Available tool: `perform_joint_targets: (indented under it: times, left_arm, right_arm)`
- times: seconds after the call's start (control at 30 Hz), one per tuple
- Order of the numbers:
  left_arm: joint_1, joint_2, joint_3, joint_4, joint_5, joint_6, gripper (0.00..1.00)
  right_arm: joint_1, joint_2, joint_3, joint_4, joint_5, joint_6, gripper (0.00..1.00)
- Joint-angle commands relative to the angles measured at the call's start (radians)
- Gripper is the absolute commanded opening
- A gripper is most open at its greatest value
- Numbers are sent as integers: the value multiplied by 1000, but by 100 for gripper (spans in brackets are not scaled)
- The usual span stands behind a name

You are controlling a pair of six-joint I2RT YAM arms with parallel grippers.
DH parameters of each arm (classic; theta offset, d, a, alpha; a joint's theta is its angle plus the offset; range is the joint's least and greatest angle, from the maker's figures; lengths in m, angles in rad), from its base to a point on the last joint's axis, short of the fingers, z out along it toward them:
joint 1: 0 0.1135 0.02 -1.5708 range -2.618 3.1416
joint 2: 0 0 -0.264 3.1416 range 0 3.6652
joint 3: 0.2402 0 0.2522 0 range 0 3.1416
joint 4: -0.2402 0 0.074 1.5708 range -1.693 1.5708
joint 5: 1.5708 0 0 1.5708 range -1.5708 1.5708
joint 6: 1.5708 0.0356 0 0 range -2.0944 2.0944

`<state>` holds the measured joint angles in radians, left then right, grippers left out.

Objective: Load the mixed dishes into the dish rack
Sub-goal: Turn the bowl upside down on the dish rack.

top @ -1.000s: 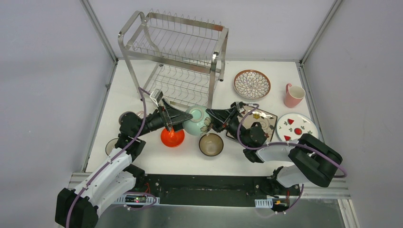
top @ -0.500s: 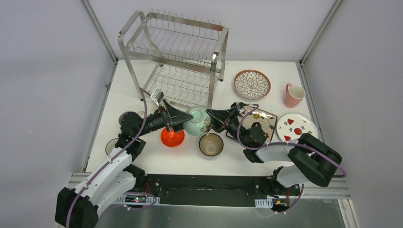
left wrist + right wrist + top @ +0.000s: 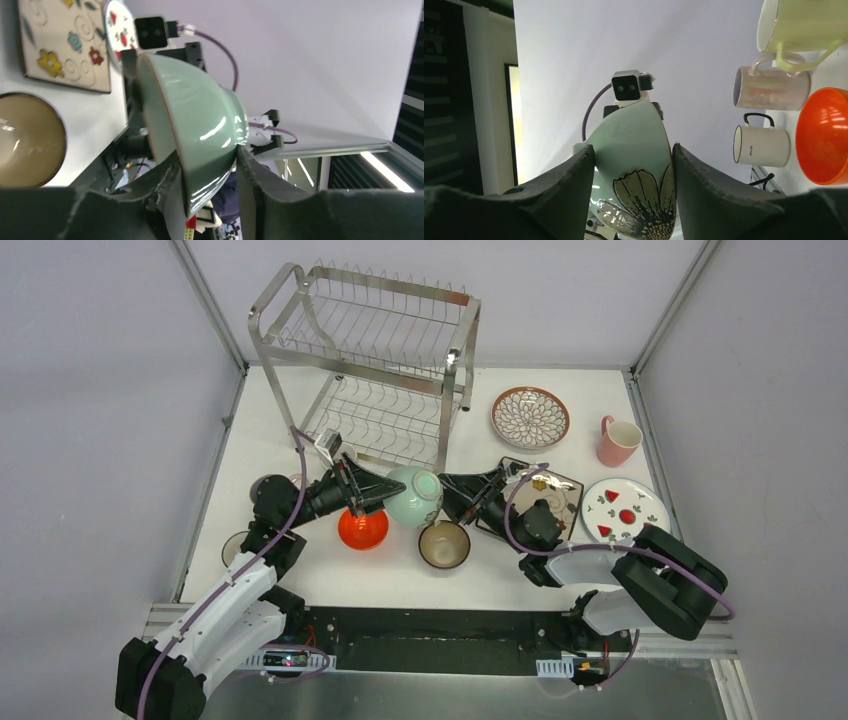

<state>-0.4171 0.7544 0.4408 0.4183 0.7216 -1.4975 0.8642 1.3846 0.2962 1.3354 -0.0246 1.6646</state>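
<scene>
Left gripper (image 3: 383, 492) is pinching the mint bowl (image 3: 415, 496) by its wall, one finger inside and one outside (the wrist cam shows it pretty clearly). The bowl's tipped upside down, sitting between the orange bowl (image 3: 362, 529) and the tan bowl (image 3: 444, 544) from above, in front of the dish rack (image 3: 370, 360), not in it. Right gripper (image 3: 458, 496) has its fingers spread, with the bowl right ahead of them. Can't tell if they touch.

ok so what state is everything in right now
mint bowl, held in the air, tipped upside down
left gripper, shut on the mint bowl
right gripper, fingers flanking the mint bowl, grip unclear
orange bowl, upright, empty
tan bowl, upright, empty
pink mug, upright, empty
petal-pattern plate, flat, bare
dish rack, both tiers empty
</scene>
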Motion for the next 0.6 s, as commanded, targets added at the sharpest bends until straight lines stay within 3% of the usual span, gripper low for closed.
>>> perform_joint_targets:
  times: [0.0, 0.1, 0.37, 0.57]
  left_arm:
    - [5, -23, 53, 121, -28, 4, 29]
    - [5, -9, 52, 120, -18, 8, 28]
    - [5, 34, 35, 122, 10, 23, 37]
    - [5, 32, 3, 211, -21, -21, 16]
  right_arm:
    - [-2, -69, -1, -63, -11, -63, 57]
    - [-4, -108, 9, -108, -21, -89, 50]
    - [-10, -158, 26, -182, -34, -118, 50]
    - [-12, -138, 35, -169, -41, -115, 51]
